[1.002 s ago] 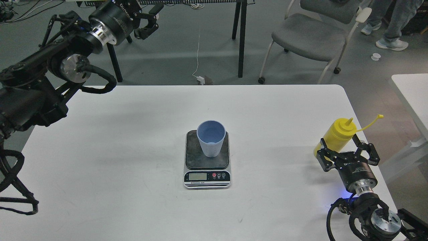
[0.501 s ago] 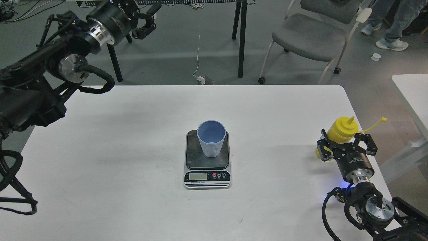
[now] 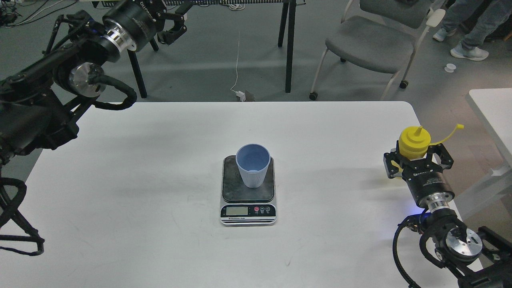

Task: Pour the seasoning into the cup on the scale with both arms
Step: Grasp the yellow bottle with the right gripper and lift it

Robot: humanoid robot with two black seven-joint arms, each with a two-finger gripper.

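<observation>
The light-blue ribbed cup (image 3: 252, 166) stands upright on the dark platform of the small scale (image 3: 248, 210) at the table's middle. The yellow seasoning bottle (image 3: 415, 142) is near the table's right edge, upright, nozzle up, with its cap strap sticking out to the right. My right gripper (image 3: 418, 157) is closed around the bottle's body, which hides most of it. My left gripper (image 3: 176, 22) is open and empty, held high beyond the table's far left corner, well away from the cup.
The white table (image 3: 160, 160) bears only the scale and cup. A grey chair (image 3: 368, 44) and black table legs (image 3: 289, 44) stand behind it. A second white table (image 3: 494, 110) is close on the right. A person's feet (image 3: 468, 52) show at top right.
My right gripper has closed around the upright bottle and carried it up and slightly right. My left gripper has stayed still.
</observation>
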